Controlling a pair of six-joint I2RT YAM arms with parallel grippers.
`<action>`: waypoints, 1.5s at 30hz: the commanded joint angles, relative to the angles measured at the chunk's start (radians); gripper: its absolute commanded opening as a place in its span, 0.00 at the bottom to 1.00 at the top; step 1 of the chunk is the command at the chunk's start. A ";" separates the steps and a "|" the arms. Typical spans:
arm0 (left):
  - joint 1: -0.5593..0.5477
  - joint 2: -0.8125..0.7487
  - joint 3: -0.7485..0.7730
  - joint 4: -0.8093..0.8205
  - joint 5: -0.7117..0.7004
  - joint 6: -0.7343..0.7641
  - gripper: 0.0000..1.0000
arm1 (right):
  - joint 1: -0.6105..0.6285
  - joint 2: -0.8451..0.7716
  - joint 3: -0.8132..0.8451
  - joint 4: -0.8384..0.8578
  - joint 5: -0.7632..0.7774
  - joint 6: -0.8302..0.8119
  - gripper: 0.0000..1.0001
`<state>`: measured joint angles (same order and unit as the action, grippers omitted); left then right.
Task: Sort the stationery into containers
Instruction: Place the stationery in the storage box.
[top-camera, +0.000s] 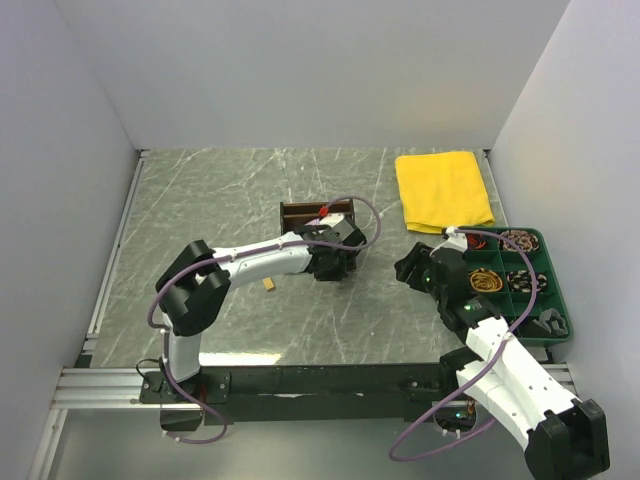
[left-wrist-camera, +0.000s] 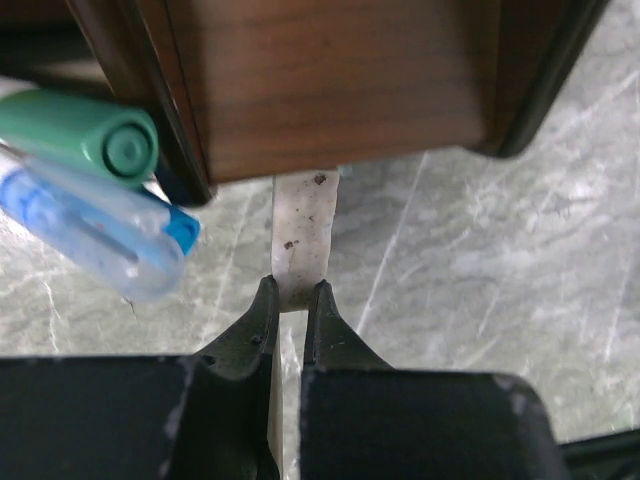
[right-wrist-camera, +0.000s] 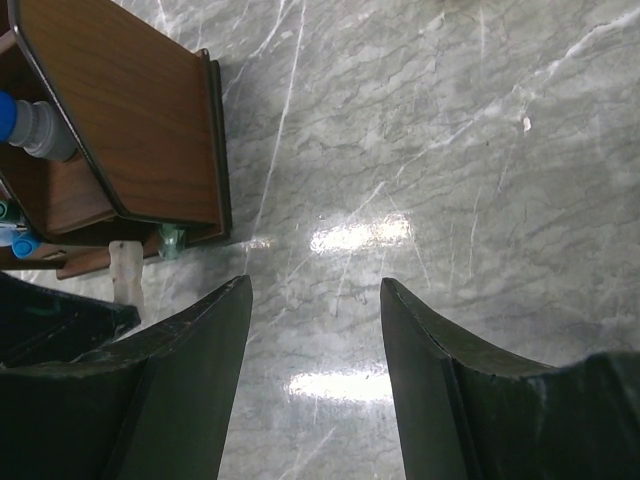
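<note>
a small tan eraser (top-camera: 268, 285) lies loose on the desk (top-camera: 220, 200), beside the left arm. the left hand (left-wrist-camera: 290, 300) is pinched narrow on a pale flat strip (left-wrist-camera: 300, 235), whose far end runs up to the edge of the wooden organiser (left-wrist-camera: 330, 90). a green-capped pen (left-wrist-camera: 100, 140) and a blue-capped pen (left-wrist-camera: 130, 240) jut out at the organiser's left. further right, the right hand (right-wrist-camera: 315, 290) hangs wide and empty over bare desk, near the green tray (top-camera: 555, 290) with its coiled bands (top-camera: 485, 280). a yellow cloth (top-camera: 445, 190) lies behind the tray.

Table (top-camera: 220, 200): grey marbled surface. Resting directly on it: dark wooden organiser (top-camera: 300, 212) at centre; folded yellow cloth (top-camera: 443, 190) far right; green divided tray (top-camera: 556, 285) at right edge; small tan eraser (top-camera: 268, 284) near-left of the organiser.
</note>
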<state>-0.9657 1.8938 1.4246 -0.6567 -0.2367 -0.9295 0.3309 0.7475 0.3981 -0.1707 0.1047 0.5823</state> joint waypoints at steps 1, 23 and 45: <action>0.001 0.021 0.057 0.006 -0.082 -0.003 0.01 | -0.006 -0.017 -0.021 0.045 -0.007 0.008 0.62; 0.018 0.136 0.138 0.057 -0.174 0.052 0.03 | -0.015 -0.037 -0.042 0.066 -0.010 0.013 0.62; 0.016 0.146 0.160 0.029 -0.245 0.037 0.36 | -0.020 -0.039 -0.054 0.079 -0.017 0.014 0.62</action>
<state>-0.9573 2.0506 1.5555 -0.6327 -0.4362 -0.8993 0.3187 0.7193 0.3511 -0.1265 0.0845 0.5869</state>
